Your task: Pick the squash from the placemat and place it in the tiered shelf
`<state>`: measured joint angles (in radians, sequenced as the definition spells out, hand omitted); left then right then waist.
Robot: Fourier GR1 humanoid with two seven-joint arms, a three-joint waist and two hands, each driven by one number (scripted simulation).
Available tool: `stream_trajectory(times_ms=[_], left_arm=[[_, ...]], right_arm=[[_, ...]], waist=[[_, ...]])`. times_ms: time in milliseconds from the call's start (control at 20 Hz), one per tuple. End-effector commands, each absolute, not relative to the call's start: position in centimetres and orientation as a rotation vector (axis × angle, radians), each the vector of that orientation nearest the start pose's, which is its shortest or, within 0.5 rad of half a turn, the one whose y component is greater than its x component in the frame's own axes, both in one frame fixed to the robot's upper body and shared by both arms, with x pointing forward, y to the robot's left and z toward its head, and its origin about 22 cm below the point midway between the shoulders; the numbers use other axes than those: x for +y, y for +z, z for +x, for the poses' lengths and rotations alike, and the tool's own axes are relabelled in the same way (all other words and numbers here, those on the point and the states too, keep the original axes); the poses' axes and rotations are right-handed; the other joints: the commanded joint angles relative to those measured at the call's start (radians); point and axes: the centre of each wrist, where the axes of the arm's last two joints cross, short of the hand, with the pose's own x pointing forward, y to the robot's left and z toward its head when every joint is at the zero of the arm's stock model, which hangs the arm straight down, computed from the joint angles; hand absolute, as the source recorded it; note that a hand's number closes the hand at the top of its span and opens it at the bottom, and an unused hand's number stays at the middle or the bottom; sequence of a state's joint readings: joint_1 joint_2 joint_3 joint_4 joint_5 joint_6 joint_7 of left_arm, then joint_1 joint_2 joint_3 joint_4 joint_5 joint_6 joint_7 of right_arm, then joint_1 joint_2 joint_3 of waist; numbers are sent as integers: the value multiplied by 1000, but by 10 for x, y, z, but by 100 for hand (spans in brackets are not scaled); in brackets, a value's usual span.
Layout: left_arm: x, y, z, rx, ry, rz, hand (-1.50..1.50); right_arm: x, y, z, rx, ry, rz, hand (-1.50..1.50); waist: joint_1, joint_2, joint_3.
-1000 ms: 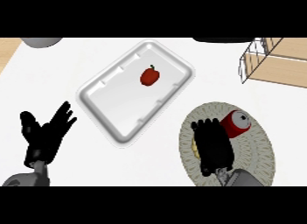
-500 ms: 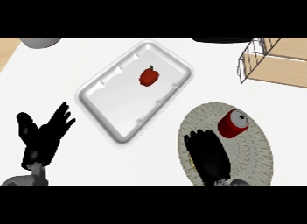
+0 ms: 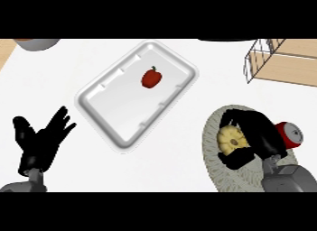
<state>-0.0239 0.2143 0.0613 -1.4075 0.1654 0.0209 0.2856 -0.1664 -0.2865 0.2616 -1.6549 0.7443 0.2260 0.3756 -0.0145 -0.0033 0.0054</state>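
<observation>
The yellow squash [image 3: 230,140] lies on the round grey placemat [image 3: 217,173] at the lower right. My right hand [image 3: 259,134] is over the mat, fingers and thumb curled round the squash from its right side, hiding part of it. The wooden tiered shelf [image 3: 287,64] with a wire frame stands at the upper right, apart from the hand. My left hand [image 3: 42,137] rests open at the lower left, fingers up.
A red can [image 3: 292,135] lies on the placemat just right of my right hand. A white tray [image 3: 121,108] in the middle holds a red pepper [image 3: 151,77]. A grey bowl [image 3: 38,43] sits at the top left edge.
My right hand has shifted right and up on the placemat and curled round the squash, which now shows beside the palm. The left hand has not moved.
</observation>
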Motion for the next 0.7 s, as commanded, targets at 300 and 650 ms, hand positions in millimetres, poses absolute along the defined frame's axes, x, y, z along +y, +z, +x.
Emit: stream_trajectory(times_ms=[300,650], left_arm=[[297,-22,246,-1110,57,100,0],[288,-13,240,-1118,33,105,0]], right_arm=[[-265,188,236,-1518,699,-843,150],[-293,292,246,-1537,507,-928,150]], waist=[[-9,-3,-6],[18,0,-6]])
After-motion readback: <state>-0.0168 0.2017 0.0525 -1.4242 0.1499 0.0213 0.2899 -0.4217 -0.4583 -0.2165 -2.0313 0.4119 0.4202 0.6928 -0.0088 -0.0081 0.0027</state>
